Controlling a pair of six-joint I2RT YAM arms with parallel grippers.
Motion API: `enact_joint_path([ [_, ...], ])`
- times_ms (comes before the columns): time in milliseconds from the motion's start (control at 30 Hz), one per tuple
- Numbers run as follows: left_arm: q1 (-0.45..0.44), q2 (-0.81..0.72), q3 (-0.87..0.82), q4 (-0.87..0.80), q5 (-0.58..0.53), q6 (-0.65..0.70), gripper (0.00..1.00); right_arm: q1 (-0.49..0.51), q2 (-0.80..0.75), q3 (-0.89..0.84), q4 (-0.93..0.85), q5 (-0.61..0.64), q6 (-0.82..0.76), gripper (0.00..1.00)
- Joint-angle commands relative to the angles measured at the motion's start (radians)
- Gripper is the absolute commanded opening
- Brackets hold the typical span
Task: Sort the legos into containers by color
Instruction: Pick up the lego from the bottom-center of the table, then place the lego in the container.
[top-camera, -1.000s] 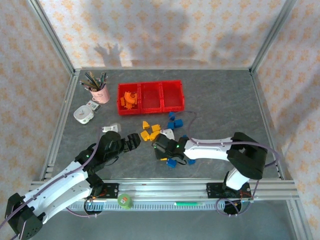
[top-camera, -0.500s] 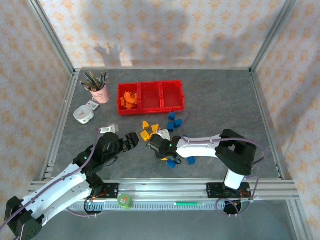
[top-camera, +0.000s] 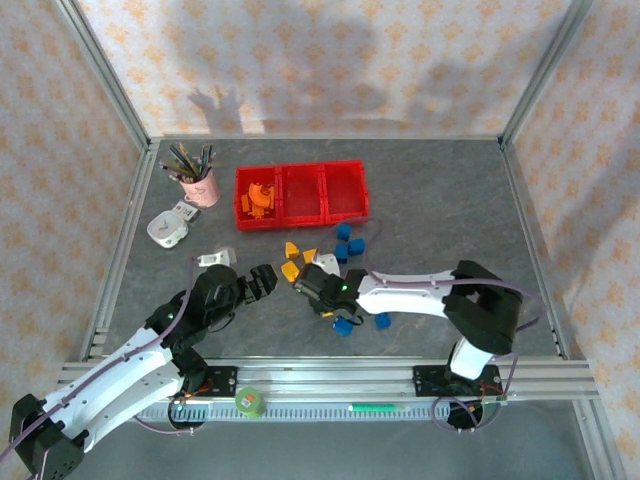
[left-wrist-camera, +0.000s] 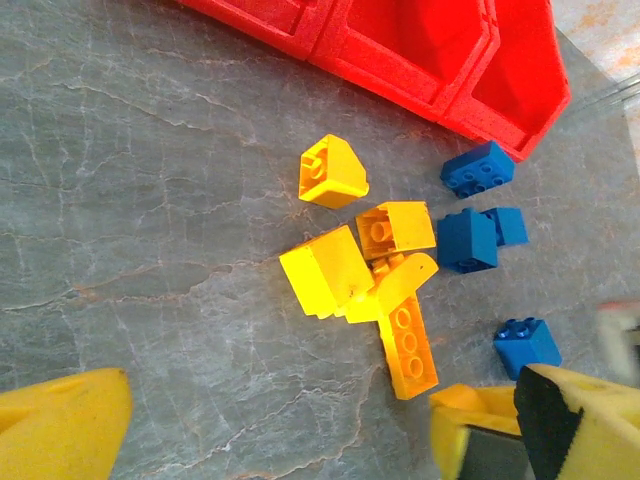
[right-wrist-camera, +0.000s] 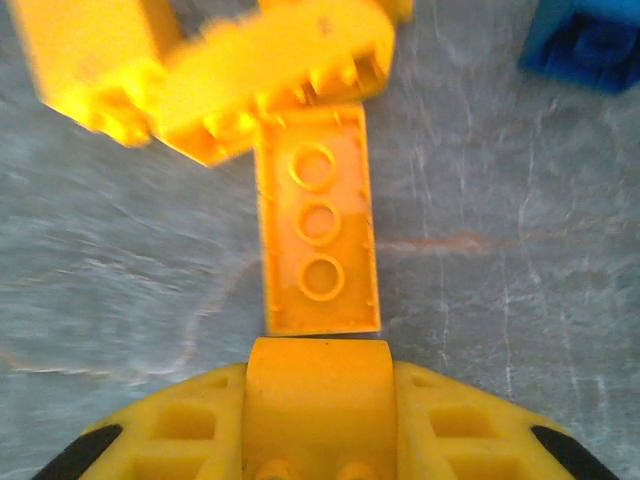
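The containers (top-camera: 345, 193) are three joined red bins at the back; the left bin holds orange legos (top-camera: 259, 197). Yellow legos (top-camera: 291, 250) and blue legos (top-camera: 355, 247) lie loose in front of them. My right gripper (top-camera: 303, 287) is low at the near edge of that pile, shut on an orange curved lego (right-wrist-camera: 318, 395) held between its yellow fingers (right-wrist-camera: 150, 440). A long orange lego (right-wrist-camera: 318, 235) lies underside up just beyond it. My left gripper (top-camera: 265, 278) stands open to the left of the pile with nothing between its fingers (left-wrist-camera: 60, 420). The left wrist view has the long orange lego (left-wrist-camera: 408, 345) and the red bins (left-wrist-camera: 420, 60).
A pink cup of pens (top-camera: 199, 185) and a white tape dispenser (top-camera: 168, 228) stand at the back left. A small white camera is mounted on my left arm. Two more blue legos (top-camera: 342, 327) lie under my right forearm. A green tape roll (top-camera: 249, 402) sits on the front rail.
My right gripper has shifted left toward the yellow pile and shut on the orange curved lego. My left arm has barely moved and stays open.
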Motion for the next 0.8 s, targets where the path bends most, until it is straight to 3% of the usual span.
enact_joint_path([
  [0,-0.004,0.018,0.084,-0.035,-0.055,0.014,0.99,-0.047,-0.087,0.065,-0.023,0.025,-0.047,0.29],
  [133,-0.002,0.069,0.165,-0.048,-0.116,0.042,0.99,-0.147,-0.074,0.143,0.001,-0.001,-0.116,0.3],
  [367,0.015,0.192,0.272,0.007,-0.183,0.08,0.99,-0.275,0.114,0.402,0.037,0.0,-0.226,0.3],
  [633,0.153,0.32,0.272,0.081,-0.062,0.106,0.99,-0.392,0.429,0.737,0.023,-0.027,-0.301,0.3],
  [767,0.193,0.352,0.257,0.118,-0.034,0.129,0.99,-0.401,0.595,0.953,-0.043,-0.012,-0.365,0.31],
])
